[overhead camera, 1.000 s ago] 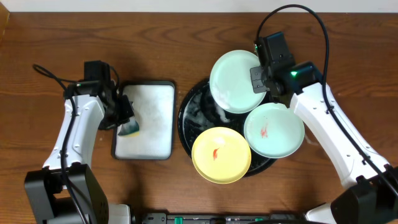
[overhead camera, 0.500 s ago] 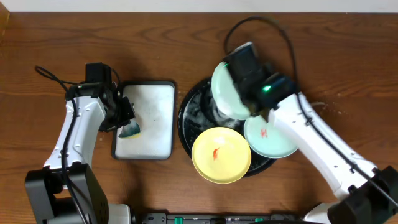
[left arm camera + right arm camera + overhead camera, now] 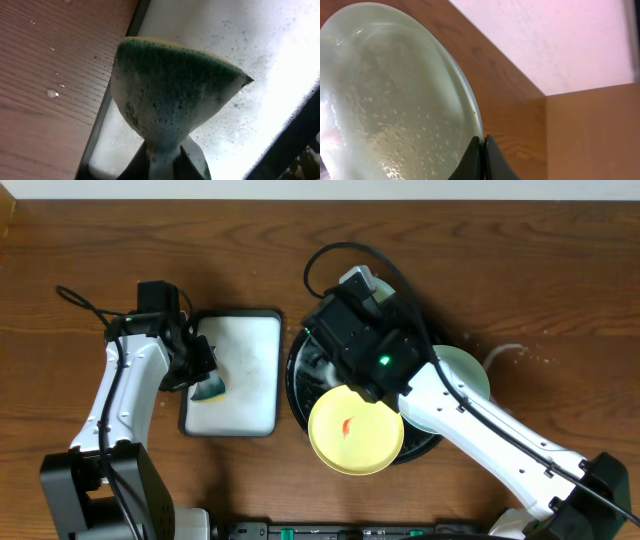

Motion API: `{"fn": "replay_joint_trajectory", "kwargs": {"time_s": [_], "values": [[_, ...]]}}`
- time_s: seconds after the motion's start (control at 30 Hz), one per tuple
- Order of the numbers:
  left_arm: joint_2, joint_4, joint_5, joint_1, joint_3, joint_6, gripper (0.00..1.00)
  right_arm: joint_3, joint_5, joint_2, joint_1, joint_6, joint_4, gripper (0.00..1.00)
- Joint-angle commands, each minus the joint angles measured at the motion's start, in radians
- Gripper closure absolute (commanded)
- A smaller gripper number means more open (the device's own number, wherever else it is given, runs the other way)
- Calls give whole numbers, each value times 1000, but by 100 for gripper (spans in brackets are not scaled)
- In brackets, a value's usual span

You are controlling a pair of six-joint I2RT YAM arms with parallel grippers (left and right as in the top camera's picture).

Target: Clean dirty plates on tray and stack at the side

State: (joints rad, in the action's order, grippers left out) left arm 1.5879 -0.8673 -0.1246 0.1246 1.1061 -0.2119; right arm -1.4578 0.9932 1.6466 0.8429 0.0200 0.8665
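Note:
My right gripper (image 3: 482, 142) is shut on the rim of a pale mint-green plate (image 3: 395, 100). The plate is tilted up on edge and its face is wet and foamy. In the overhead view my right arm covers this plate, above the black tray (image 3: 300, 375). The yellow plate (image 3: 355, 430) with a red smear lies on the tray's front. The second mint plate (image 3: 465, 375) lies at the tray's right, partly under my arm. My left gripper (image 3: 203, 370) is shut on a green-and-yellow sponge (image 3: 175, 95) over the white rectangular tray (image 3: 245, 395).
The white rectangular tray with its dark rim sits left of the black tray and is covered in foam (image 3: 280, 60). Water drops (image 3: 52, 93) lie on the wooden table beside it. Bare wood lies right of the black tray.
My right arm has swung left over the black tray with the mint plate, tipping it up on edge. The left arm and sponge have not moved.

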Motion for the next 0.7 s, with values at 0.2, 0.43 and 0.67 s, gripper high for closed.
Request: {"fn": "replay_joint_trajectory", "kwargs": {"time_s": [0.2, 0.43, 0.67], "values": [[0, -2, 2, 5, -1, 9, 93, -4, 145, -18, 31, 15, -2, 99], [0, -2, 2, 5, -1, 9, 93, -4, 162, -18, 34, 15, -2, 99], [0, -2, 2, 5, -1, 9, 92, -3, 162, -18, 36, 23, -2, 99]]}}
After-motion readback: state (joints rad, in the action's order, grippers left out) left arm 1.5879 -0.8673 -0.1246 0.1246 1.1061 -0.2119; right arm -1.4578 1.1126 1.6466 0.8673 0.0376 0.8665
